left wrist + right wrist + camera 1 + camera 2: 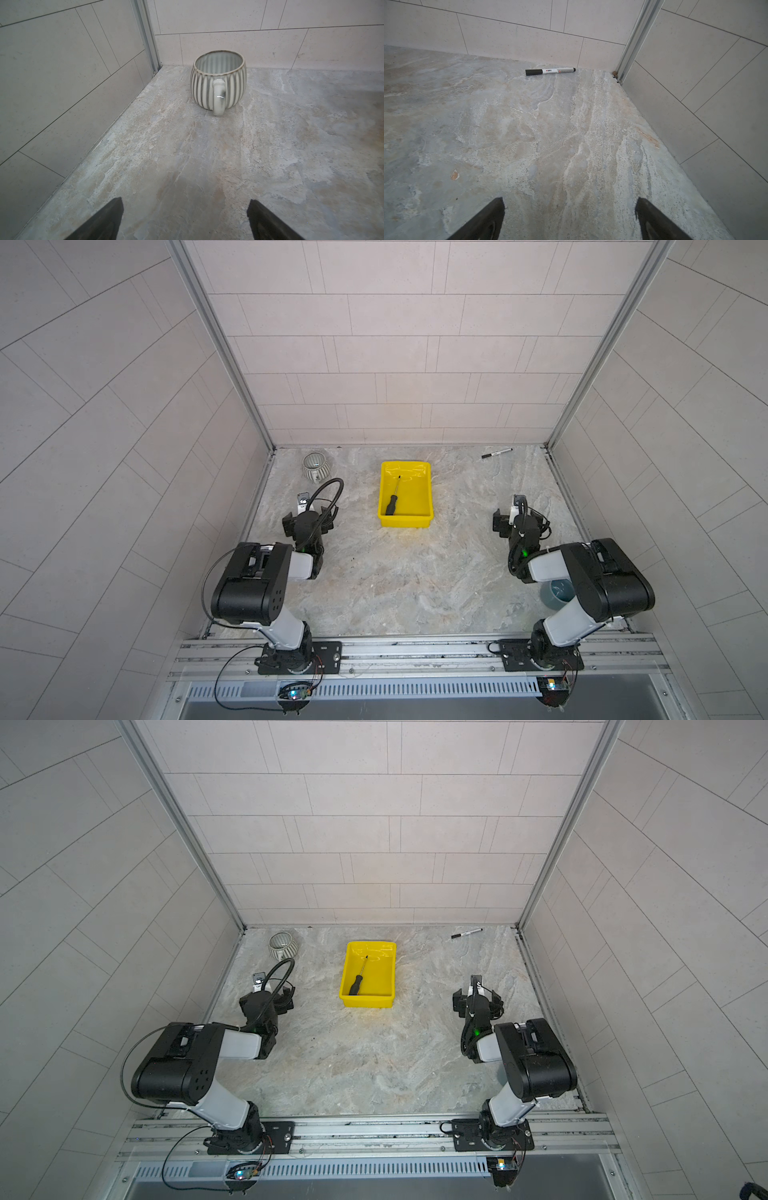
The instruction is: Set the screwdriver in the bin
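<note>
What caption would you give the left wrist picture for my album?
Open left claw hovers over the marbled tabletop, facing a striped mug near the corner.

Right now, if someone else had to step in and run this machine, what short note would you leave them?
The left gripper is open and empty, facing the striped mug.
The right gripper is open and empty, facing the marker.
The screwdriver lies flat inside the yellow bin, handle at the near end, tip toward the far end.
Done: the screwdriver is in the bin, and neither gripper is touching it.
Left: nothing that I can see. The mug and the marker are not part of the job.
</note>
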